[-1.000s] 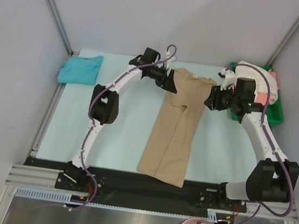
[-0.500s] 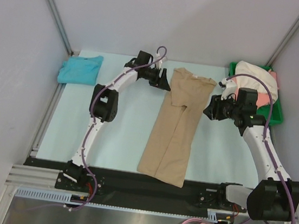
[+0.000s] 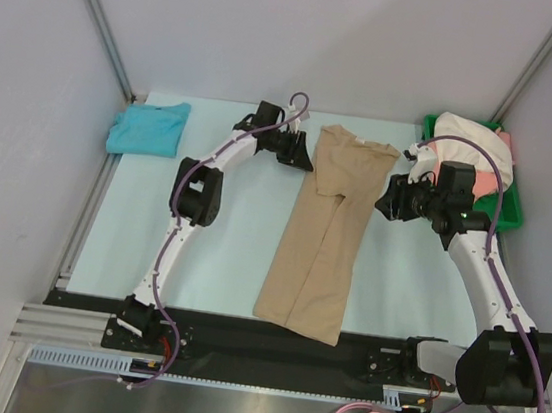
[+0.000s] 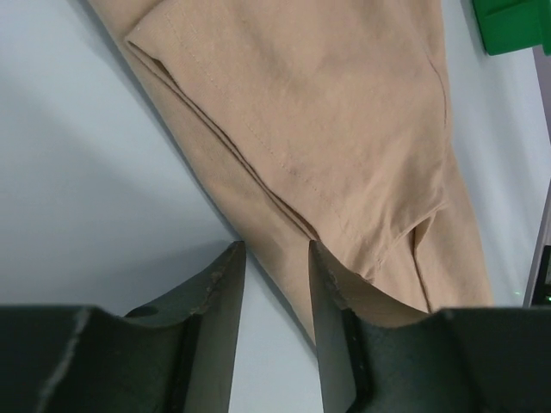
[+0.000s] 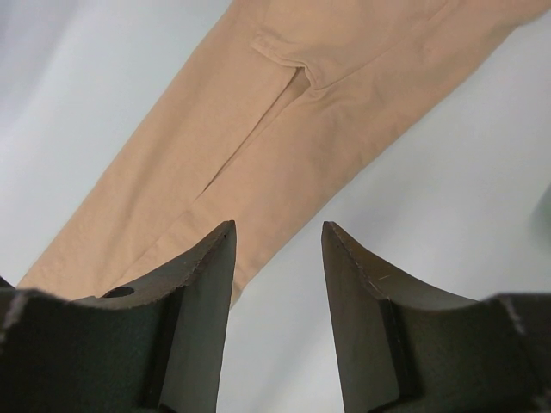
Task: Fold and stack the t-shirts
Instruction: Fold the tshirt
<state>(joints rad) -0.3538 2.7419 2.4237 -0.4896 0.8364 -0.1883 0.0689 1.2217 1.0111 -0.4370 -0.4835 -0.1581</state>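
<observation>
The tan t-shirt (image 3: 323, 233) lies on the table as a long narrow strip, collar end far from the arms. My left gripper (image 3: 305, 157) sits low at its upper left edge. In the left wrist view its jaws (image 4: 274, 258) are open a little, with the tan t-shirt (image 4: 344, 112) edge running between them. My right gripper (image 3: 385, 202) hangs at the strip's right side. Its jaws (image 5: 275, 237) are open and empty, with the tan t-shirt (image 5: 284, 112) edge just under the left finger. A folded teal t-shirt (image 3: 148, 127) rests at the far left.
A green tray (image 3: 509, 210) at the far right holds a cream-white t-shirt (image 3: 466, 134) and a pink one (image 3: 486, 180), close behind my right arm. Its corner (image 4: 516, 26) shows in the left wrist view. Grey walls close in the pale table (image 3: 220, 250).
My left gripper has come down to the tan shirt's left edge. The right arm has swung back. The left jaws have narrowed.
</observation>
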